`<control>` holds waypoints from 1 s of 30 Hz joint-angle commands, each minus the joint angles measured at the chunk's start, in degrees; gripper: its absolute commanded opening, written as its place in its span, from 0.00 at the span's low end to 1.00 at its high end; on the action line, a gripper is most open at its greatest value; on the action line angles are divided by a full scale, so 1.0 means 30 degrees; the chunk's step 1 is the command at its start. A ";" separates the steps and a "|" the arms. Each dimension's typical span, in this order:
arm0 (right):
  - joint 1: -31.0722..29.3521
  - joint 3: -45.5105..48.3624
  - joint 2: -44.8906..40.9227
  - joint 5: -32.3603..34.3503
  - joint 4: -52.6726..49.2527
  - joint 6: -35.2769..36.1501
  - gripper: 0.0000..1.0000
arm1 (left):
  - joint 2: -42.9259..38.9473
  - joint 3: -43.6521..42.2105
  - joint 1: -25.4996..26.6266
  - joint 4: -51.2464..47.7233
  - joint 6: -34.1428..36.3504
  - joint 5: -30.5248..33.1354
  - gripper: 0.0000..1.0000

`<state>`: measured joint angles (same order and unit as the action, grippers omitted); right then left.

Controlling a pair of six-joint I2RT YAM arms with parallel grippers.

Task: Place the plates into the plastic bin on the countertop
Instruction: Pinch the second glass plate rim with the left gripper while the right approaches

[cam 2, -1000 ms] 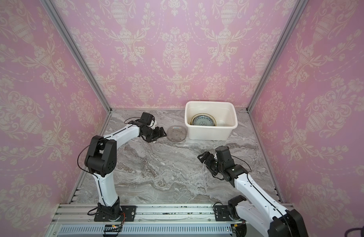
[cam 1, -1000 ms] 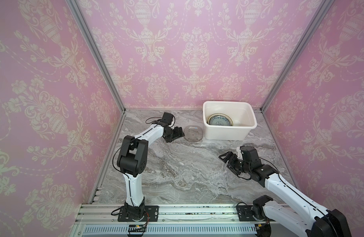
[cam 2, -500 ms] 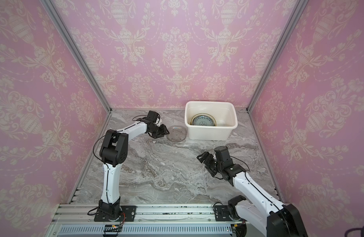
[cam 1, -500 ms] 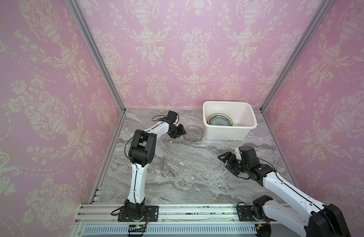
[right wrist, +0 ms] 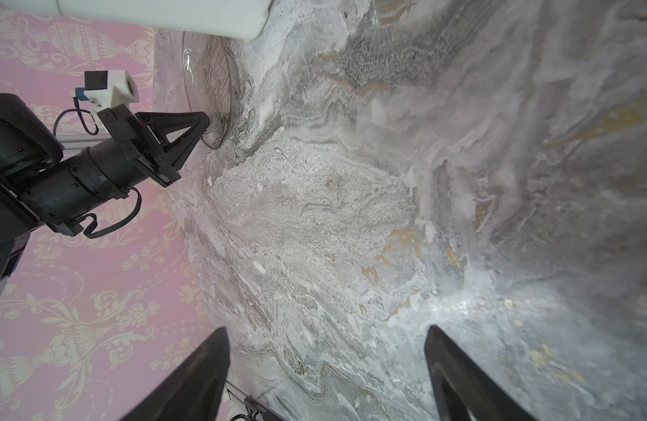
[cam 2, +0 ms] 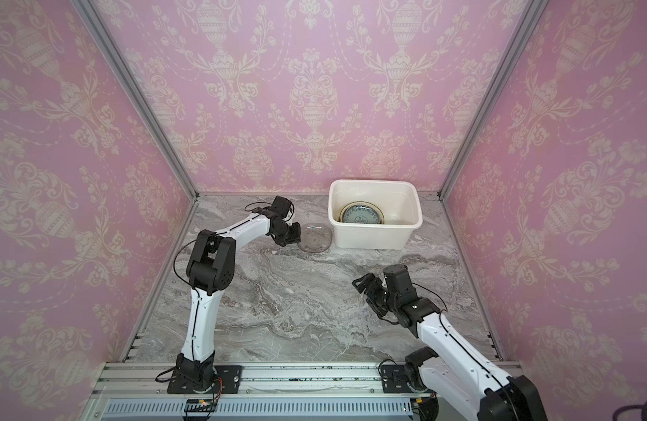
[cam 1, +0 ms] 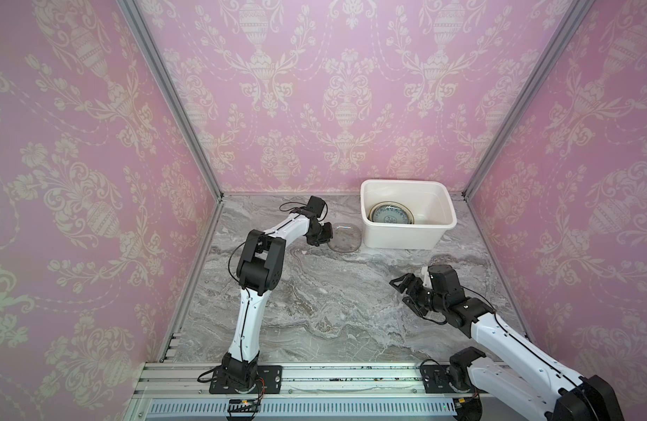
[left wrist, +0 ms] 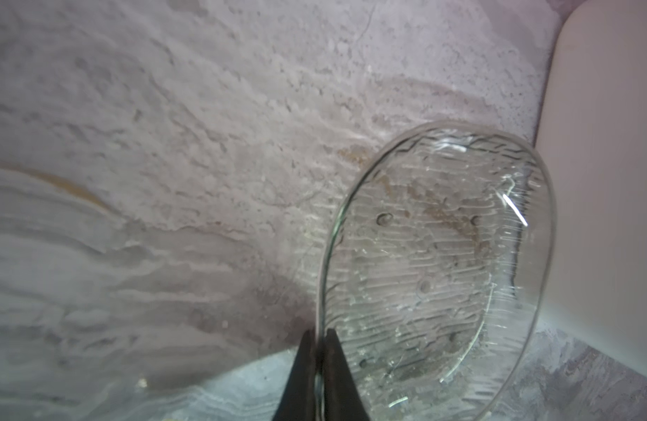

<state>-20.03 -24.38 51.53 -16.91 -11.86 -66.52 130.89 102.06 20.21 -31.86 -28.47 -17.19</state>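
Countertop (cam 1: pixel 332 299) is carrying everything. Plastic bin (cam 1: pixel 398 238) is sitting in its far right corner, with a teal patterned plate (cam 1: pixel 391 218) lying inside. Clear glass plate (cam 1: pixel 345 238) is lying near the far edge, just beside the bin's left wall. Left gripper (left wrist: pixel 320 339) is pinching that plate's rim, jaws almost together. Right gripper (right wrist: pixel 327 330) is hovering near the right edge, jaws wide apart, gripping nothing.

Both top views sit high at the front, looking down toward the back wall (cam 1: pixel 332 109), taking in the whole countertop (cam 1: pixel 332 299). Left wrist camera is in tight, peering along the left gripper (left wrist: pixel 319 346) at the clear glass plate (left wrist: pixel 434 255) and the plastic bin (left wrist: pixel 606 182) wall. Right wrist camera looks low across the marble past the right gripper (right wrist: pixel 325 331), catching that same plate and bin from farther off.
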 commanded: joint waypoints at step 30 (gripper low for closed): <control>-0.2396 -0.1428 0.7504 -0.3711 0.7160 -0.0760 0.80 | -1.1102 -1.3344 0.2800 -0.1560 -0.2434 -0.2314 0.00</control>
<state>-26.50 -26.59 72.88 -25.98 4.40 -69.23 99.57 62.76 28.27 -34.39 -33.61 -21.71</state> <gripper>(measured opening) 0.806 0.060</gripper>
